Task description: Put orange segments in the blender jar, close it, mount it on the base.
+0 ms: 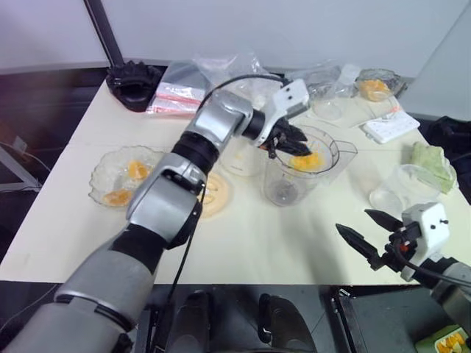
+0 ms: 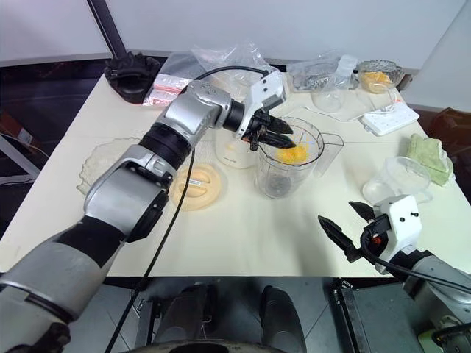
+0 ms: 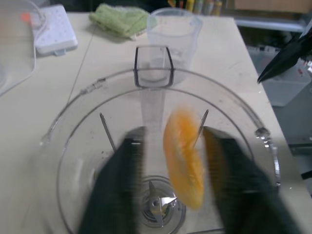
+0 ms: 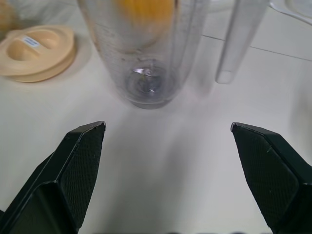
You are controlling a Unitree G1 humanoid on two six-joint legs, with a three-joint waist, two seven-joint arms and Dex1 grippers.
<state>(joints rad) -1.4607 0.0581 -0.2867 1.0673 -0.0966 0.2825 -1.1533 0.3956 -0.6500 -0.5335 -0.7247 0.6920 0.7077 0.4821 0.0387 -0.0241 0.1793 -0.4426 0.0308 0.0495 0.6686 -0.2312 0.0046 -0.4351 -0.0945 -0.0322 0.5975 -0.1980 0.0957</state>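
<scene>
The clear blender jar (image 1: 283, 184) stands upright mid-table, handle toward my right, metal blades (image 3: 158, 204) at its bottom. My left gripper (image 1: 291, 141) is at the jar's mouth, open, fingers (image 3: 117, 185) apart. One orange segment (image 3: 184, 165) hangs blurred between them inside the jar, apparently loose. More orange segments (image 1: 136, 170) lie in a crinkled clear bowl (image 1: 103, 170) on the left. The cream-white base (image 2: 232, 153) stands just left of the jar, partly hidden by my left arm. My right gripper (image 1: 355, 222) is open and empty near the front edge, right of the jar.
A flat peach-cream lid (image 1: 217, 193) lies left of the jar. A clear cup (image 1: 401, 187), a green cloth (image 1: 434, 162) and a white flat device (image 1: 390, 129) are on the right. A small dish (image 1: 377, 85), plastic bags (image 1: 180, 88) and a black object (image 1: 136, 84) are at the back.
</scene>
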